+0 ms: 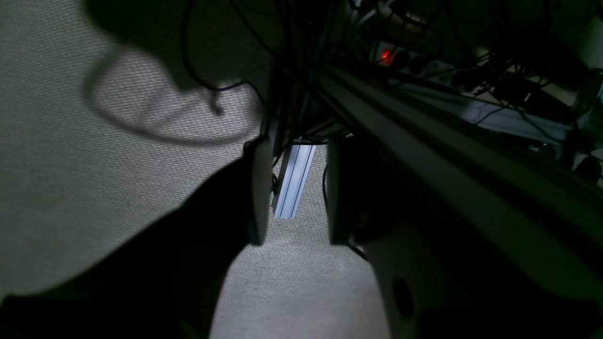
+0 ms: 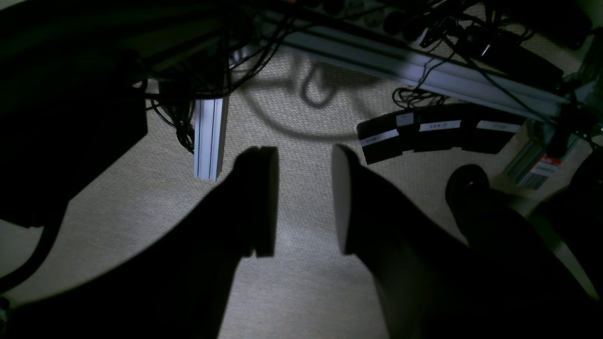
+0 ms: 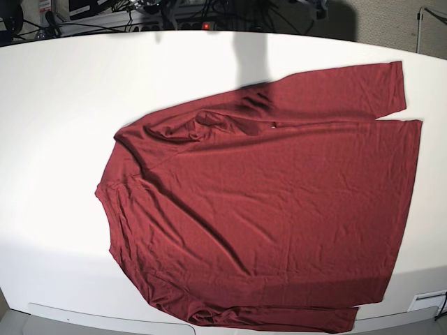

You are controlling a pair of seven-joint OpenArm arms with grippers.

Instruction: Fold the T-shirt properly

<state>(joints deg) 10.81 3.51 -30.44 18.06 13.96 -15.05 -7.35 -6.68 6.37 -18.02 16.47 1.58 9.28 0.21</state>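
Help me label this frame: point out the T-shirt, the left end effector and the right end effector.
T-shirt (image 3: pixel 279 209): base view, middle of the body.
left end effector (image 1: pixel 294 193): left wrist view, midway between its fingertips.
right end effector (image 2: pixel 304 202): right wrist view, midway between its fingertips.

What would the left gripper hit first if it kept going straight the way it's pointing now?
Probably the pale metal rail end that shows between the open jaws of the left gripper, standing over the carpet. Depth is hard to judge in this dark view; the shirt isn't in that line.

Bare table (image 3: pixel 63 105) rings the T-shirt (image 3: pixel 279 209); cables (image 3: pixel 140 17) crowd only its far edge
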